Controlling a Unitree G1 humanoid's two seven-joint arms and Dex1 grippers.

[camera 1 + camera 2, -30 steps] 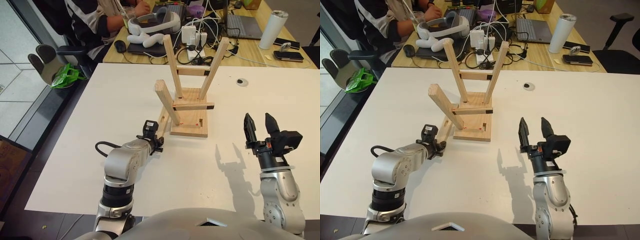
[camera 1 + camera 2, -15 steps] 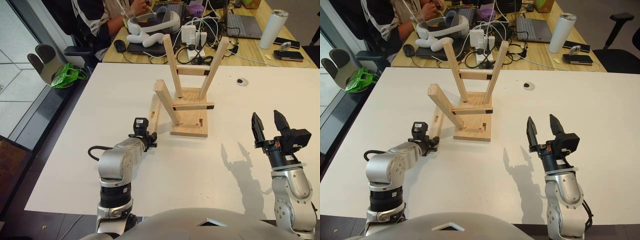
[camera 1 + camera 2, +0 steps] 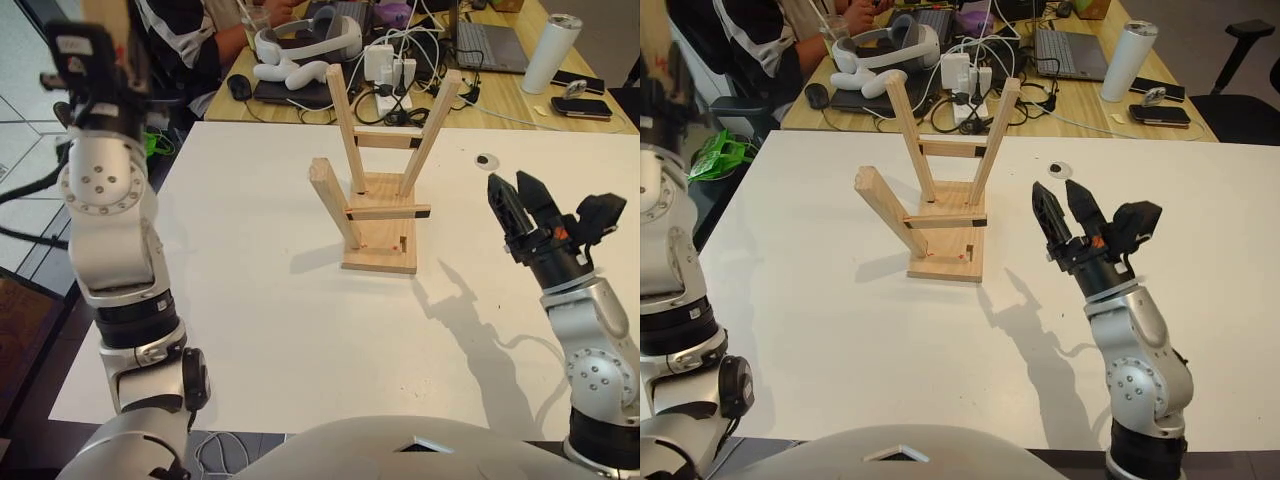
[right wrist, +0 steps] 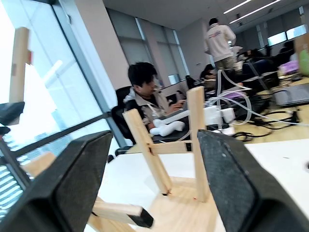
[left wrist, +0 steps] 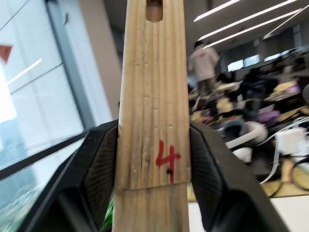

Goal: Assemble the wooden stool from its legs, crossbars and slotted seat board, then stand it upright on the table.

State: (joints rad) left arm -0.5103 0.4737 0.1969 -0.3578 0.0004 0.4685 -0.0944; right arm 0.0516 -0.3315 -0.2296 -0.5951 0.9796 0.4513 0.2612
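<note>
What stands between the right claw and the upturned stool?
Nothing visible does. The open right claw hovers to the right of the stool, above bare white table, and its wrist view looks straight at the stool.

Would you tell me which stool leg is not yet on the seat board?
The leg marked with a red 4, held aloft in the left tool; the other three legs rise from the seat board.
</note>
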